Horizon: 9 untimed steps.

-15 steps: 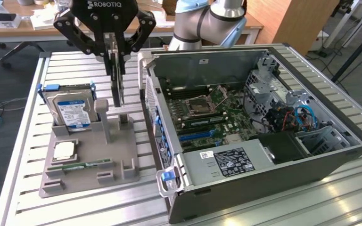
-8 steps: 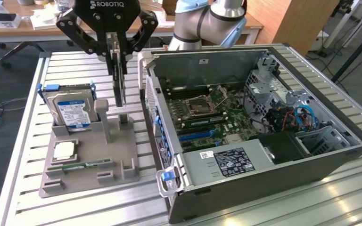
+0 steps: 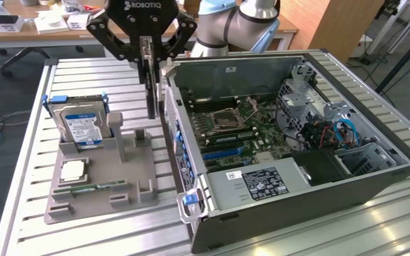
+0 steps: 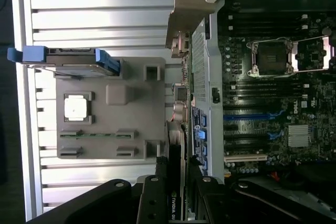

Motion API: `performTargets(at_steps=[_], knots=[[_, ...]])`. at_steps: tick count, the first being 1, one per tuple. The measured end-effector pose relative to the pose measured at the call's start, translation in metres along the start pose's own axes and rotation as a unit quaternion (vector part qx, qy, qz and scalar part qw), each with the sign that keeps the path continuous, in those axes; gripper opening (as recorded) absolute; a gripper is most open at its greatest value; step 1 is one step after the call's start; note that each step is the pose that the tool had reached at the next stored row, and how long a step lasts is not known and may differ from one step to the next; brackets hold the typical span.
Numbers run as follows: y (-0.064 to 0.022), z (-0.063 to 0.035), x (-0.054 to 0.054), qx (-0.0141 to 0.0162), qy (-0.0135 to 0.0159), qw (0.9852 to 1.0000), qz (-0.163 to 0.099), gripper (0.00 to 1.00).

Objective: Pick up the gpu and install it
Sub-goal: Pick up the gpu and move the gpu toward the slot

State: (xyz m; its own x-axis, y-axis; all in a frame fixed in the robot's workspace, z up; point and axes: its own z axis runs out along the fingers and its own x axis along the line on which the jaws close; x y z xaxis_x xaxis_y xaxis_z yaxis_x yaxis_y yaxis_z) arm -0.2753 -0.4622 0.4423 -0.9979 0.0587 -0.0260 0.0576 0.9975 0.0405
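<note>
pick-up looks done: gripper (image 3: pixel 148 54) is clamped on the gpu (image 3: pixel 150 90), which hangs on edge in the upper centre of the exterior frame, above the gap between grey tray (image 3: pixel 102 178) and open computer case (image 3: pixel 319 202). i judge install not yet done; card is outside the case.

A hard drive (image 3: pixel 83 124) is standing upright in a grey holder (image 3: pixel 112 172) that is also carrying a processor (image 3: pixel 72 170) and a memory stick (image 3: pixel 91 187).

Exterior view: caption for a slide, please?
Jaws hold the gpu upright between the gray tray and the open computer case.
</note>
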Motion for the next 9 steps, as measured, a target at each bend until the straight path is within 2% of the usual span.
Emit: performTargets(at_steps=[9], knots=[[0.0017,0.0008,-0.029,-0.0003,0.0000,1.0000,0.000,0.26]])
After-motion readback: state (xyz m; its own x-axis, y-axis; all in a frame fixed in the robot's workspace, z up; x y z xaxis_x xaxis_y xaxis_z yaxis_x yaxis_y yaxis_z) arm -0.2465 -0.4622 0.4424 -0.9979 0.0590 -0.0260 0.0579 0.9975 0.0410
